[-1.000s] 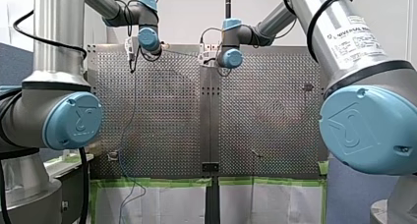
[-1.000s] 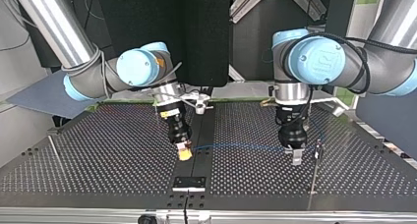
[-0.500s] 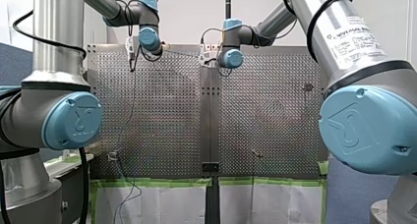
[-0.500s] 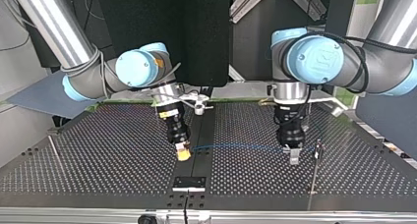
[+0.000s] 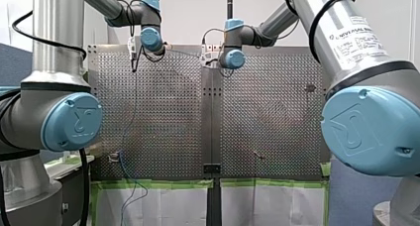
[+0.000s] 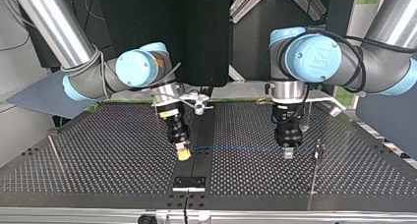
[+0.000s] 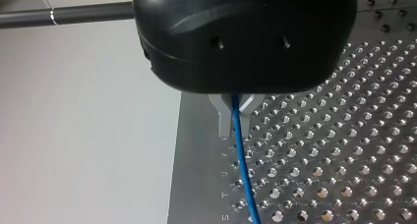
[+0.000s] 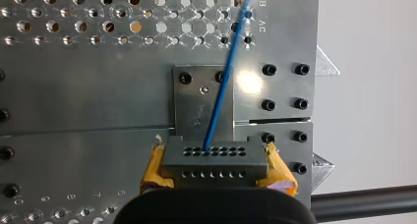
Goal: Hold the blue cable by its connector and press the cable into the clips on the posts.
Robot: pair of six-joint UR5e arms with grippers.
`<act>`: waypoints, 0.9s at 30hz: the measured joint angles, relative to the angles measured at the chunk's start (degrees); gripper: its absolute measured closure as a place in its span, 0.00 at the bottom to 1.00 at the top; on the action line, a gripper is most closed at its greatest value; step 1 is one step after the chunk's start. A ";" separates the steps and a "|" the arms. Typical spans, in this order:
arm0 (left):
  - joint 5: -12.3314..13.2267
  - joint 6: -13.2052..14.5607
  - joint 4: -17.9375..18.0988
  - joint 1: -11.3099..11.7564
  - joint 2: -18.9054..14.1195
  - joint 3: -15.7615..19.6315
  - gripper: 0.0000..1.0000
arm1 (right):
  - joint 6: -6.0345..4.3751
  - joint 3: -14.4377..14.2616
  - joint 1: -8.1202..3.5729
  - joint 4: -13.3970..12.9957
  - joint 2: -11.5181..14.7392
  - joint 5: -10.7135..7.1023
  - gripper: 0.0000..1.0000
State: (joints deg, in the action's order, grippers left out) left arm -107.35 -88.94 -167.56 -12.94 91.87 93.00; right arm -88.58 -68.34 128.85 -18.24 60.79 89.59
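In the top view my right gripper (image 6: 183,154) is shut, its yellow pads on the dark grey connector (image 8: 211,157). The blue cable (image 6: 236,148) runs from that connector across the plate to my left gripper (image 6: 288,154), which stands over it. In the left wrist view the cable (image 7: 240,155) comes out from under the black gripper body and lies along the perforated plate. A thin post (image 6: 318,148) stands just beside my left gripper. In the front view the cable (image 5: 130,117) runs down the plate past a small clip post (image 5: 114,157) and over the near edge.
A small clip post (image 5: 257,155) stands near the front view's lower middle and another (image 5: 310,88) at its right. A dark bracket (image 6: 189,183) sits on the centre strip near the top view's bottom edge. A thin rod (image 6: 55,153) lies at that view's left.
In the top view my left gripper has shifted slightly to the left and farther from the camera along the cable. The cable's slack end at the near edge swings. My right arm has stayed put.
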 joint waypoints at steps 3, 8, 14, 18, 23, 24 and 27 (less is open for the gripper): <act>-0.04 -0.12 -0.13 -0.04 0.01 0.01 1.00 | -0.01 0.00 -0.02 0.07 0.00 0.01 1.00; 0.21 -0.12 -0.49 -0.08 0.02 0.01 1.00 | 0.02 0.00 -0.03 0.30 0.00 0.06 1.00; 0.64 -0.20 -0.58 -0.16 0.03 0.04 1.00 | 0.06 0.00 -0.04 0.38 0.00 0.14 1.00; 0.86 -0.52 -0.61 -0.17 0.07 0.04 1.00 | 0.11 0.00 -0.04 0.38 0.00 0.15 1.00; 1.00 -0.71 -0.64 -0.18 0.18 0.02 0.76 | 0.14 0.00 0.02 0.39 0.00 0.16 1.00; 1.07 -0.73 -0.68 -0.18 0.26 0.02 0.76 | 0.14 0.00 0.03 0.39 0.00 0.16 1.00; 1.35 -0.90 -0.80 -0.16 0.71 0.00 0.55 | 0.15 0.00 0.09 0.39 0.00 0.16 1.00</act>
State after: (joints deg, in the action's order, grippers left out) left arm -106.00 -89.84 -168.35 -13.10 92.59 93.00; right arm -88.44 -68.34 128.94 -17.85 60.78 89.74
